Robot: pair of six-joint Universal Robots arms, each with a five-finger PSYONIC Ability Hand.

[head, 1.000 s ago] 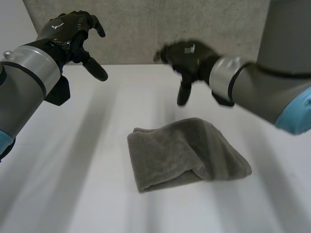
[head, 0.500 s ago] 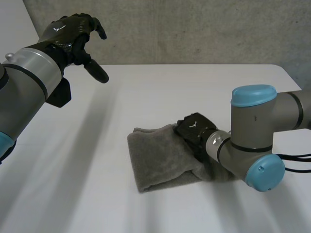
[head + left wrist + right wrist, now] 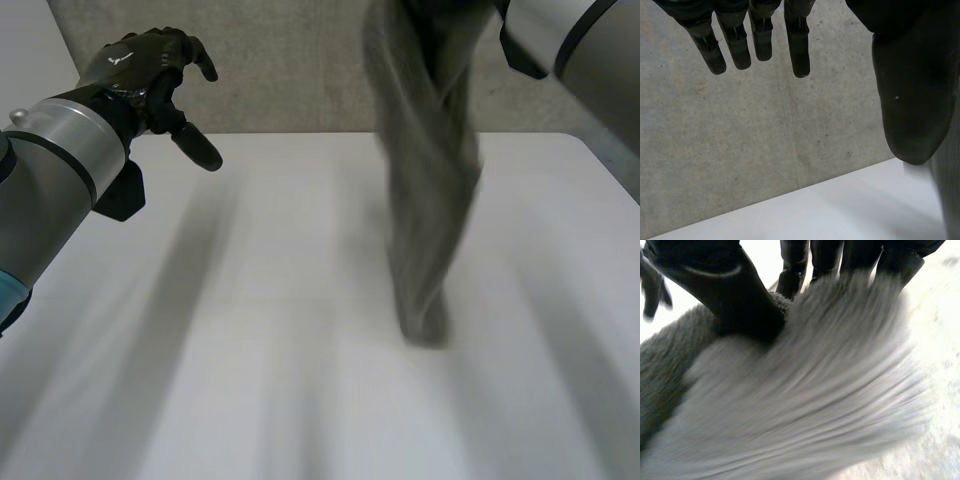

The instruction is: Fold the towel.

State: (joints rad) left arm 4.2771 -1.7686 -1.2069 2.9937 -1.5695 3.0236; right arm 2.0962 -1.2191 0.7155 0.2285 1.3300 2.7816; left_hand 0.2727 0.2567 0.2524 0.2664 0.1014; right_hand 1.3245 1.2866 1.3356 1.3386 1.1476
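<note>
The grey towel (image 3: 425,200) hangs in a long, twisted bunch over the middle right of the white table (image 3: 250,350). Its lower end is close to the tabletop. Its top end runs up to my right hand (image 3: 725,285), whose thumb and fingers pinch the towel (image 3: 790,405) between them in the right wrist view. My right arm (image 3: 580,40) is high at the far right. My left hand (image 3: 140,65) is raised above the table's far left corner, well away from the towel. In the left wrist view its fingers (image 3: 755,40) hang straight and hold nothing.
A grey concrete wall (image 3: 280,70) stands behind the table's far edge. The table's right edge (image 3: 600,160) slants well to the right of the hanging towel.
My right hand came down onto the folded towel, closed on it and swung it up off the table, so it now hangs. The left hand has stayed where it was.
</note>
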